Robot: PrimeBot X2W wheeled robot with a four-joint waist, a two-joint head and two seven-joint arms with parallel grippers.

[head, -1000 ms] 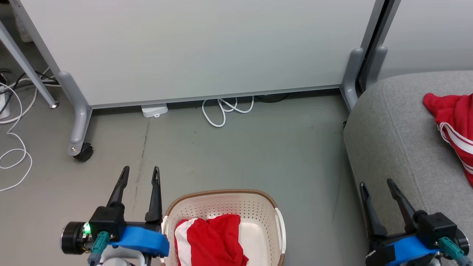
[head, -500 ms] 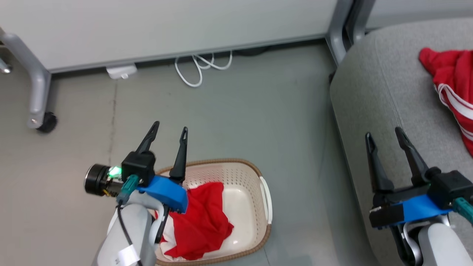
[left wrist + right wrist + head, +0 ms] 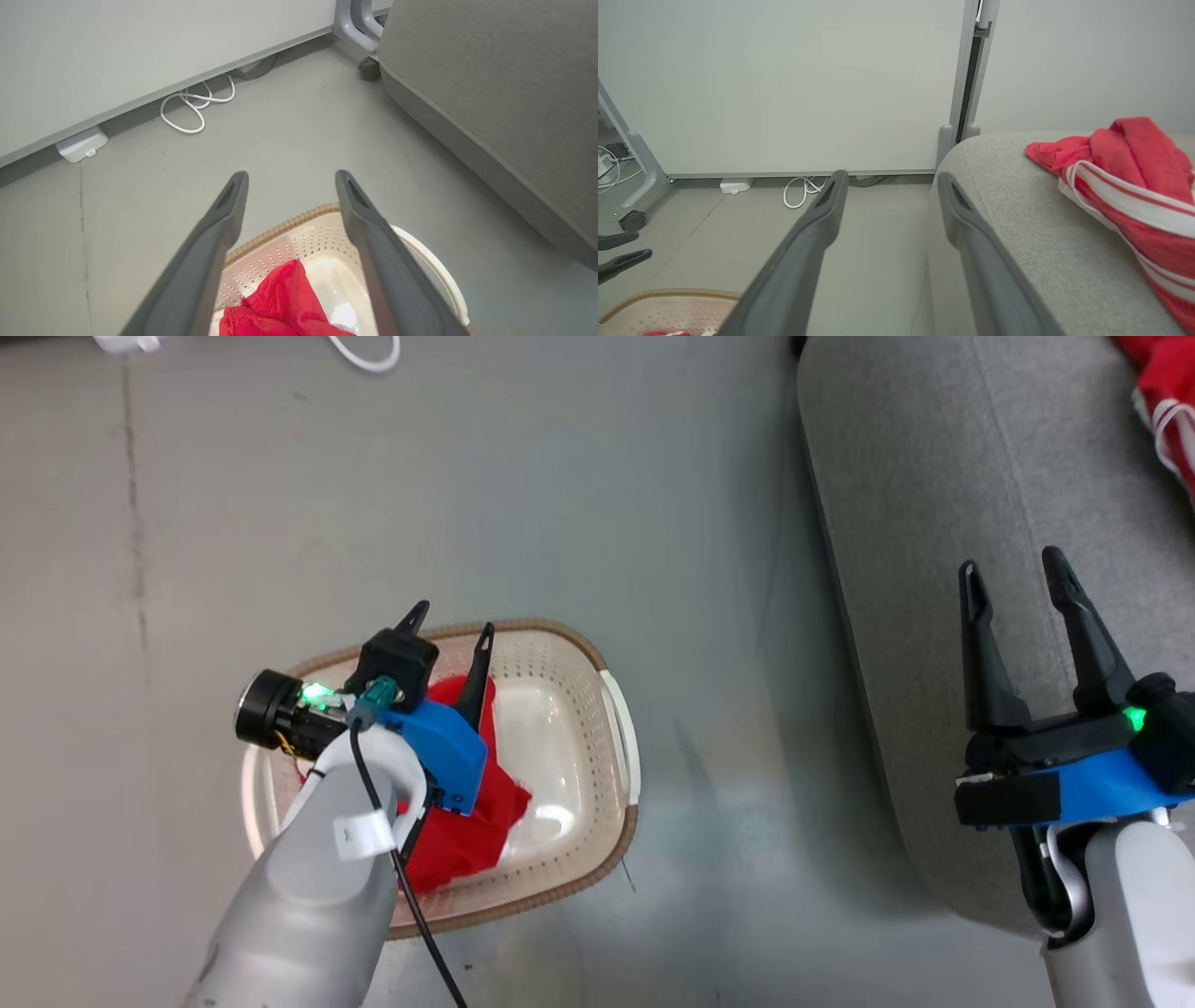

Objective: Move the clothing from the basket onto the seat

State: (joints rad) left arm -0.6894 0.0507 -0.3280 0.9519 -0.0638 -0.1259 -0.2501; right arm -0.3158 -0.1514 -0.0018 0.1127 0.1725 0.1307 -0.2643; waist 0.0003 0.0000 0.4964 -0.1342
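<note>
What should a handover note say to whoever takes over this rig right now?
Left gripper: open, empty, above the cream perforated plastic basket on the floor.
Right gripper: open, empty, over the edge of the large grey fabric seat.
Done: one red garment with white stripes lies on the seat.
Left: red fabric clothing is in the basket; grasp it and carry it to the seat.
</note>
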